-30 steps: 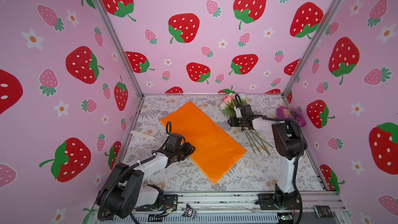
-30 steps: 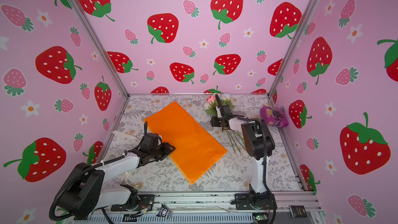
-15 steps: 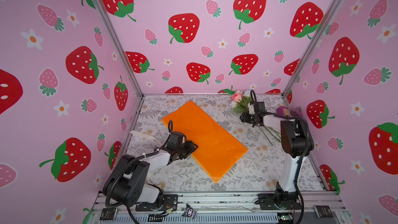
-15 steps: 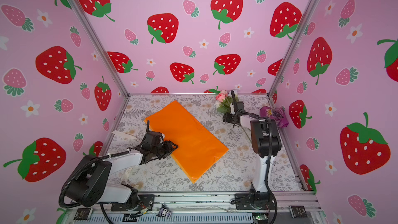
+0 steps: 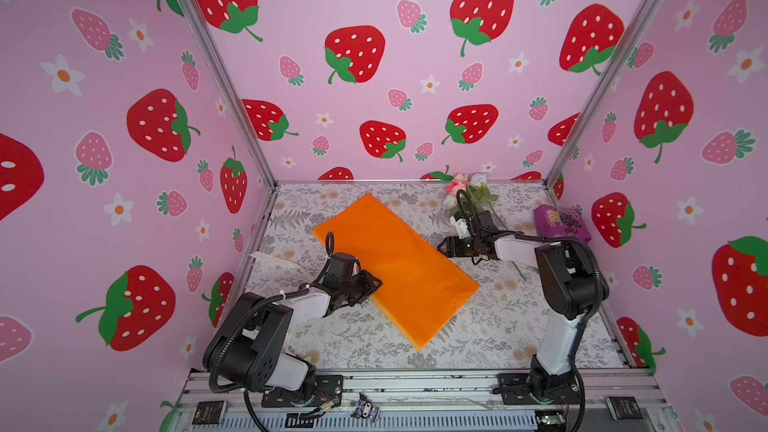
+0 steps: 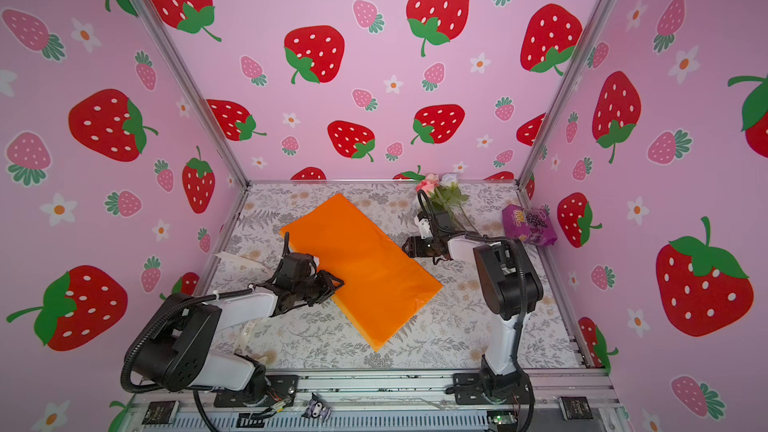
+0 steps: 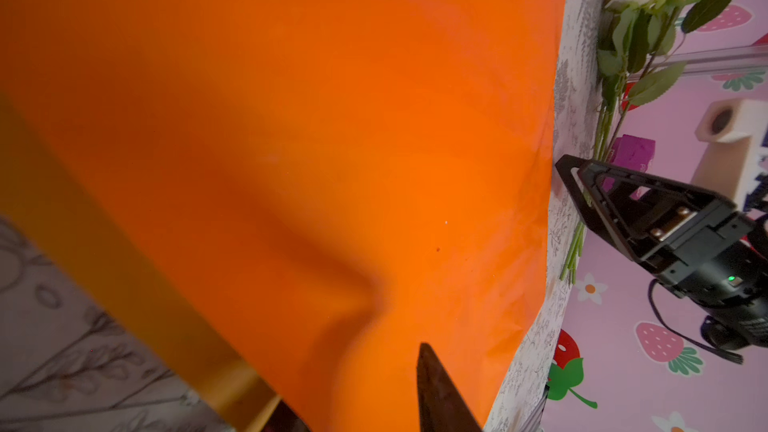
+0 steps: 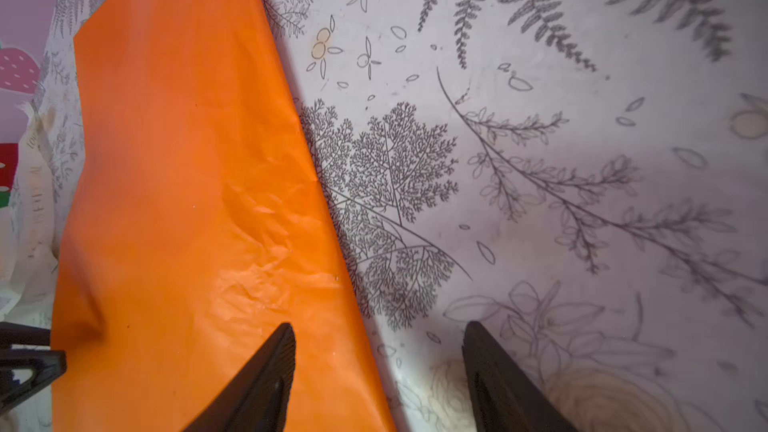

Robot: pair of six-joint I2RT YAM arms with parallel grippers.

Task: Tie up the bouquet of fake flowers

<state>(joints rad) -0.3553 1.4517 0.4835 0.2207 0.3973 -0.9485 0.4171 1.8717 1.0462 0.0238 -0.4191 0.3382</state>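
— From above, where's the bouquet?
— Not yet together. In both top views the fake roses [image 5: 465, 191] [image 6: 440, 191], pink and white on thin green leafy stems, lie at the far end of the leaf-print tablecloth [image 5: 498, 317], right of centre. The orange wrapping paper [image 5: 395, 268] [image 6: 361, 268] lies flat and slantwise in the middle, apart from them.
— And the claws?
— The left gripper [image 5: 374, 283] [image 6: 338, 284] sits at the paper's near-left edge, the right gripper [image 5: 442, 248] [image 6: 407, 249] at its opposite long edge.
— The left wrist camera?
— Glossy orange fills it, with one soft fold. One finger [image 7: 436, 388] rests on top, the other at the sheet's edge; whether they pinch it, I can't tell.
— The right wrist?
— Its fingers [image 8: 272, 376] stand well apart with nothing between, one over crinkled paper, one over bare cloth.
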